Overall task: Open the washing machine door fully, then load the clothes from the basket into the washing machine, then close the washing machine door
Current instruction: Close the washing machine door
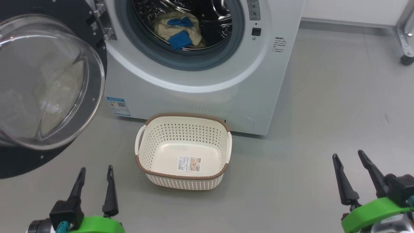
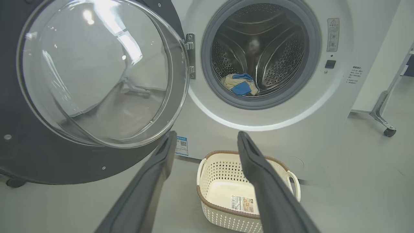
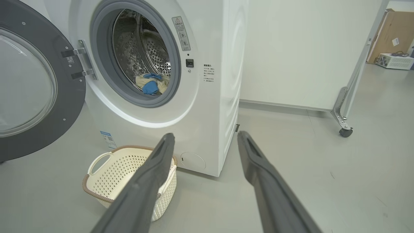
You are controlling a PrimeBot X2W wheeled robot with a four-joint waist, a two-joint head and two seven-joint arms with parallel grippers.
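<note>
The white washing machine (image 1: 226,87) stands ahead with its door (image 1: 48,84) swung wide to the left, glass bowl bulging toward me. The clothes (image 1: 179,30), cream pieces with a blue one, lie inside the steel drum; they also show as clothes (image 2: 240,84) and clothes (image 3: 151,84). On the floor in front sits the cream basket (image 1: 223,152), with nothing but its label on the bottom. My left gripper (image 1: 95,173) is open at the lower left, well short of the basket. My right gripper (image 1: 349,157) is open at the lower right, over bare floor.
Grey floor spreads to the right of the machine. A metal frame leg on a caster (image 1: 406,42) stands at the far right by the wall (image 3: 291,48). A cardboard box (image 3: 393,32) and a white device (image 3: 394,61) sit beyond it.
</note>
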